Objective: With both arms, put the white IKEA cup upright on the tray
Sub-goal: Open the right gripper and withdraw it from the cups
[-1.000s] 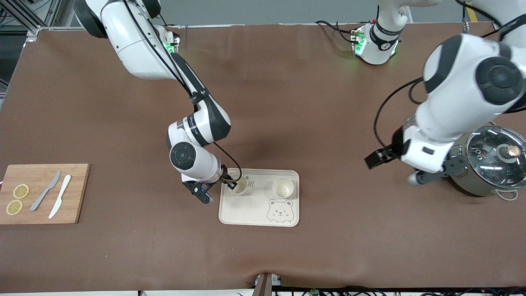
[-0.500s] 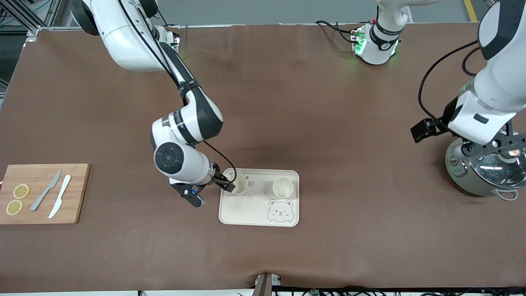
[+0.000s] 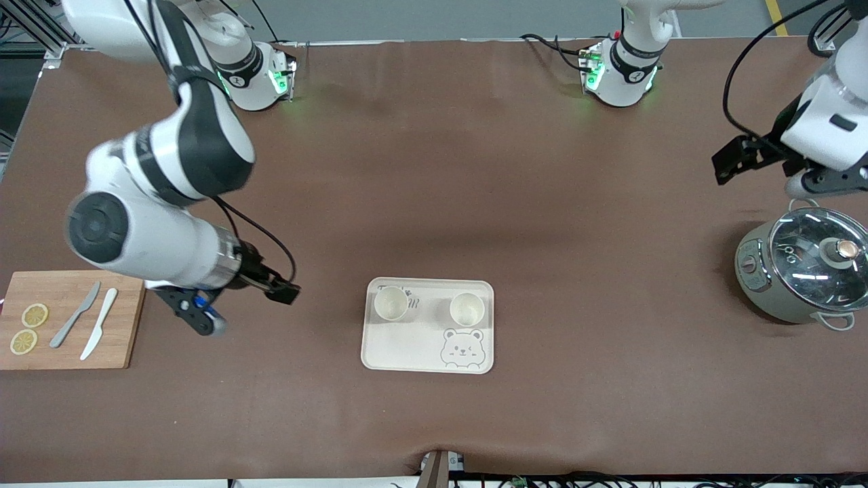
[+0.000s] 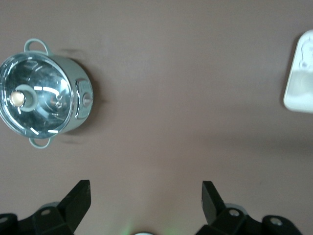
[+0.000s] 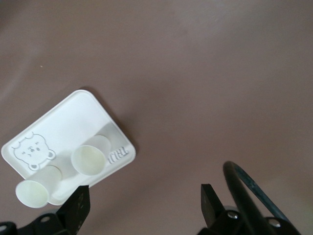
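Observation:
The cream tray (image 3: 407, 346) with the bear face lies mid-table. Two white cups stand upright on it, one (image 3: 391, 303) toward the right arm's end, the other (image 3: 467, 308) toward the left arm's end. The right wrist view shows the tray (image 5: 73, 122) and both cups (image 5: 89, 159) (image 5: 33, 192). My right gripper (image 3: 203, 320) is open and empty over the table between the tray and the cutting board; its jaws (image 5: 144, 205) stand wide apart. My left gripper (image 3: 810, 184) is open and empty (image 4: 145, 200) over the table beside the pot.
A wooden cutting board (image 3: 125, 318) with two knives and two lemon slices lies at the right arm's end. A grey pot with a glass lid (image 3: 800, 271) stands at the left arm's end and shows in the left wrist view (image 4: 41, 95).
My right gripper has left the cup at the right arm's end of the tray and swung off toward the cutting board. My left arm has drawn back from over the pot toward its base.

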`<control>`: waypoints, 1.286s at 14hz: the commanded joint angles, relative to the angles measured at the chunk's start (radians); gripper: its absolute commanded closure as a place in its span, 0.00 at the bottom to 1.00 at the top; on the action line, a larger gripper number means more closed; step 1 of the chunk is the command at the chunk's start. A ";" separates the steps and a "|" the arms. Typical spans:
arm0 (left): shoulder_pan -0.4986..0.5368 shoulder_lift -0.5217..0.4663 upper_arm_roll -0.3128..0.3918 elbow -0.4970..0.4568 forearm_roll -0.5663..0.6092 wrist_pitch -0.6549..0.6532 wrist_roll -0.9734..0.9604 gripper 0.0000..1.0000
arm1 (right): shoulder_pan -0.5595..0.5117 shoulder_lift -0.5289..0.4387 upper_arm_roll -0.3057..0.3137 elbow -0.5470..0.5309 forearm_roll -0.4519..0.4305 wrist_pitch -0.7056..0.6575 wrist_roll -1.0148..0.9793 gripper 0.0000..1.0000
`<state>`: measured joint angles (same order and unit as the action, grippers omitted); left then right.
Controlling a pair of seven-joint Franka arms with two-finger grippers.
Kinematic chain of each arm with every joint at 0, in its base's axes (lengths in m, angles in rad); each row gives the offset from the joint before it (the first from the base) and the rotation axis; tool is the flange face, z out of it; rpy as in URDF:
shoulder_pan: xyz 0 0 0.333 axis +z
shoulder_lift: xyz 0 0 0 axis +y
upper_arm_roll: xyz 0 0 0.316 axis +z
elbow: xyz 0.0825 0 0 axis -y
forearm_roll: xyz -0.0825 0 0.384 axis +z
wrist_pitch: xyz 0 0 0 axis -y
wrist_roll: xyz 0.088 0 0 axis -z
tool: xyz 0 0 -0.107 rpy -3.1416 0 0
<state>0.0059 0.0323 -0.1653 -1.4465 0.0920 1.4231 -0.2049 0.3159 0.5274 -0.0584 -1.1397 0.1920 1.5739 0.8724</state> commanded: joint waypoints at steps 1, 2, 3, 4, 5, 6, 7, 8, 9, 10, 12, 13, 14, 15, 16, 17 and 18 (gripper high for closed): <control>-0.047 -0.106 0.123 -0.101 -0.034 0.010 0.135 0.00 | -0.043 -0.089 0.014 -0.071 -0.031 -0.058 -0.096 0.00; -0.058 -0.107 0.160 -0.098 -0.034 0.010 0.177 0.00 | -0.063 -0.107 0.012 -0.071 -0.037 -0.069 -0.128 0.00; -0.058 -0.109 0.168 -0.098 -0.034 0.008 0.197 0.00 | -0.093 -0.125 0.012 -0.075 -0.040 -0.093 -0.188 0.00; -0.056 -0.107 0.170 -0.098 -0.032 0.005 0.209 0.00 | -0.130 -0.153 0.014 -0.087 -0.040 -0.115 -0.263 0.00; -0.056 -0.109 0.159 -0.098 -0.028 -0.007 0.205 0.00 | -0.170 -0.191 0.014 -0.116 -0.040 -0.120 -0.335 0.00; -0.056 -0.109 0.152 -0.098 -0.029 -0.015 0.208 0.00 | -0.199 -0.234 0.015 -0.156 -0.040 -0.118 -0.407 0.00; -0.058 -0.107 0.150 -0.098 -0.037 -0.012 0.210 0.00 | -0.218 -0.272 0.014 -0.188 -0.042 -0.117 -0.471 0.00; -0.058 -0.109 0.150 -0.100 -0.047 -0.012 0.208 0.00 | -0.231 -0.305 0.015 -0.205 -0.052 -0.118 -0.499 0.00; -0.058 -0.109 0.145 -0.100 -0.064 -0.012 0.206 0.00 | -0.247 -0.329 0.018 -0.221 -0.069 -0.120 -0.509 0.00; -0.056 -0.111 0.144 -0.100 -0.084 -0.013 0.193 0.00 | -0.253 -0.357 0.018 -0.233 -0.071 -0.136 -0.524 0.00; -0.056 -0.118 0.122 -0.110 -0.087 -0.013 0.174 0.00 | -0.274 -0.421 0.018 -0.250 -0.077 -0.172 -0.655 0.00; -0.055 -0.118 0.116 -0.112 -0.087 -0.015 0.150 0.00 | -0.297 -0.438 0.018 -0.250 -0.077 -0.198 -0.737 0.00; -0.055 -0.120 0.110 -0.114 -0.087 -0.019 0.118 0.00 | -0.332 -0.448 0.022 -0.246 -0.077 -0.224 -0.772 0.00; -0.056 -0.118 0.101 -0.112 -0.087 -0.019 0.099 0.00 | -0.368 -0.461 0.031 -0.244 -0.075 -0.253 -0.783 0.00; -0.056 -0.118 0.093 -0.114 -0.087 -0.019 0.099 0.00 | -0.377 -0.486 0.043 -0.245 -0.080 -0.259 -0.785 0.00; -0.050 -0.118 0.090 -0.115 -0.092 -0.018 0.102 0.00 | -0.365 -0.500 0.046 -0.252 -0.095 -0.264 -0.779 0.00; -0.050 -0.114 0.090 -0.114 -0.090 -0.018 0.104 0.00 | -0.356 -0.529 0.057 -0.280 -0.127 -0.252 -0.779 0.00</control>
<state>-0.0553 -0.0640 -0.0674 -1.5461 0.0191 1.4118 -0.0938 -0.0369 0.0632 -0.0457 -1.3539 0.1116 1.3074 0.0947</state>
